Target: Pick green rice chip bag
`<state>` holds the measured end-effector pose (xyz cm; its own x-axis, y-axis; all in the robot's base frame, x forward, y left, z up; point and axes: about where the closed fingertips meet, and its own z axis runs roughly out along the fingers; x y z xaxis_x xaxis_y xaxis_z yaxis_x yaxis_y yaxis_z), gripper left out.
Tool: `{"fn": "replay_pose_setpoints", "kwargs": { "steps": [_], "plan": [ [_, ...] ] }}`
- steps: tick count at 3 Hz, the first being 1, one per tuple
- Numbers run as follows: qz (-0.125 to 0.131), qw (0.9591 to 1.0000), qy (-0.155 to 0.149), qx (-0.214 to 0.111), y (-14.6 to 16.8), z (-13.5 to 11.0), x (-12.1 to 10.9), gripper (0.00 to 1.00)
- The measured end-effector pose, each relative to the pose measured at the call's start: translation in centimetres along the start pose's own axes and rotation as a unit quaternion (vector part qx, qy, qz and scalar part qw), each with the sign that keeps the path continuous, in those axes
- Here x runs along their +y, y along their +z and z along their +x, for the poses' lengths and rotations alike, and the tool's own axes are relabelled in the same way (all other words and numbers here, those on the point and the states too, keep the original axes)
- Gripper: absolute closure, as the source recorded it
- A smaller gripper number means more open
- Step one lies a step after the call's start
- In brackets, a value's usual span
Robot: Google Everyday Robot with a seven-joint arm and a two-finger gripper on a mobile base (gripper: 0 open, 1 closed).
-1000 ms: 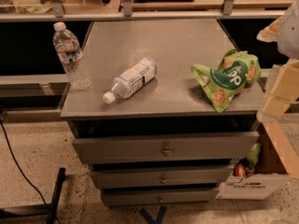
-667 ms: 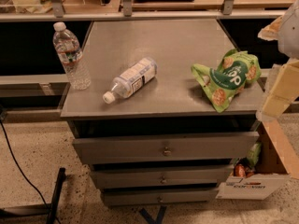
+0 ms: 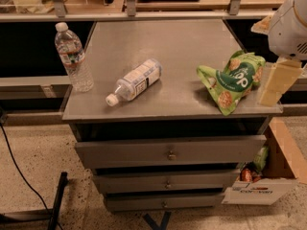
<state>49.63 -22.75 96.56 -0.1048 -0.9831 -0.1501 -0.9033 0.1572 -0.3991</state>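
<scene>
Light-green glossy rice chip bag [image 3: 233, 80] lies at front-right corner of grey metal counter [image 3: 168, 42], long axis diagonal, near-left to far-right. My cream gripper [image 3: 278, 83] hangs just right of it; fully open, bag not gripped.

A grey metal cabinet [image 3: 172, 47] is seen with three drawers [image 3: 171, 152] stacked in its front, each fitted with a small round knob. A speckled beige floor [image 3: 38, 162] is crossed at the left by a black cable [image 3: 14, 164]. An open cardboard box [image 3: 283, 162] is set on the floor just beside the cabinet's right side. Wooden shelving [image 3: 168, 4] with metal uprights is ranged behind. The gripper [image 3: 277, 84] is seen at the cabinet top's right end.
</scene>
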Motion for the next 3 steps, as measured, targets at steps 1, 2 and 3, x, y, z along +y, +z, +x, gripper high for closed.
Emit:
{"fn": "replay_pose_setpoints", "kwargs": {
  "steps": [1, 2, 3],
  "plan": [
    [0.002, 0.9992, -0.04, 0.005, 2.9, 0.8, -2.7, 0.0],
    [-0.007, 0.9977, -0.066, 0.014, 6.7, 2.3, -5.4, 0.0],
    [-0.017, 0.9968, -0.077, 0.015, 10.8, 3.5, -7.5, 0.0]
  ]
}}
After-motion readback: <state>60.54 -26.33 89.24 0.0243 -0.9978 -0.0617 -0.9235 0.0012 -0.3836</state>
